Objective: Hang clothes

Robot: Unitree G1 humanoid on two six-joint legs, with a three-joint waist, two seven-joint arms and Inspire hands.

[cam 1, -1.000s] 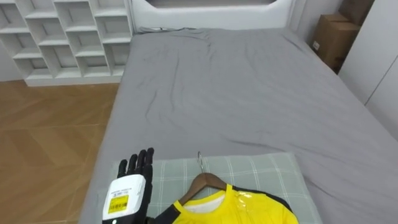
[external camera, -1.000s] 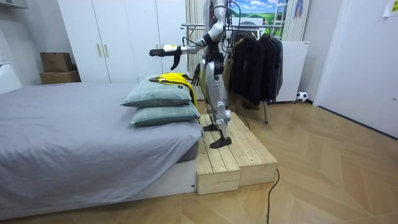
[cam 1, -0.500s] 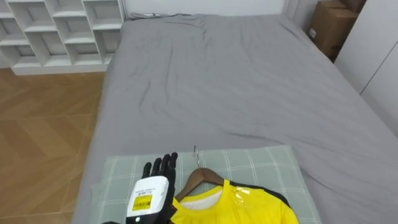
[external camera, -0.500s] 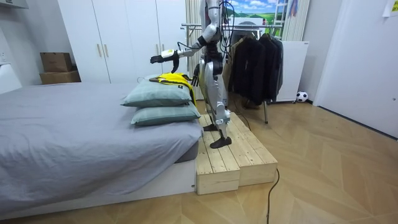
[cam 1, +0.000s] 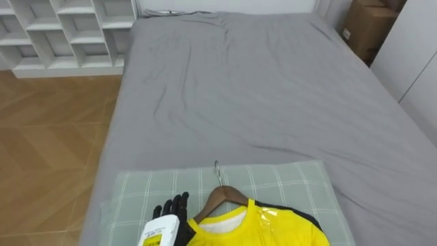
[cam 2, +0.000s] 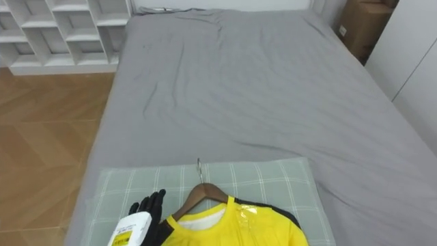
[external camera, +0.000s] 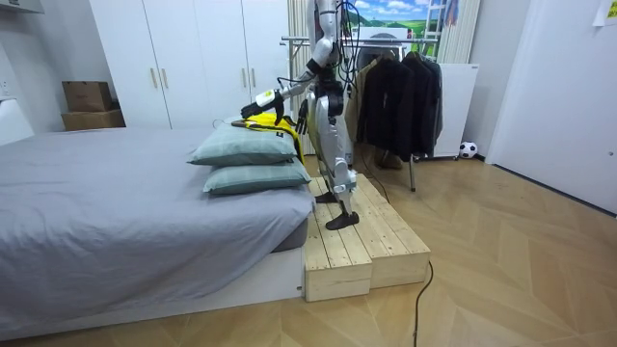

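A grey-sheeted bed (cam 1: 273,89) stretches away from the robot, which stands upright on a low wooden platform (external camera: 362,241) at the bed's foot end. Behind the robot in the room view is a clothes rack (external camera: 395,96) hung with dark garments, and white wardrobes (external camera: 193,58) line the far wall. A white cube shelf (cam 1: 61,27) stands across the wooden floor to the left of the bed, and a cardboard box (cam 1: 365,27) sits off its far right corner.

Two pillows are stacked at the foot of the bed; the upper one, a pale green checked pillow (cam 1: 287,184), carries the yellow shirt (cam 1: 266,229), which has dark trim at the shoulder. The shirt lies flat, already threaded on a wooden hanger (cam 1: 222,198) whose metal hook points up the bed.

The left hand (cam 1: 171,212) is over the pillow, just to the left of the hanger's arm, with its fingers straight and spread, holding nothing. Whether it touches the pillow cannot be told.
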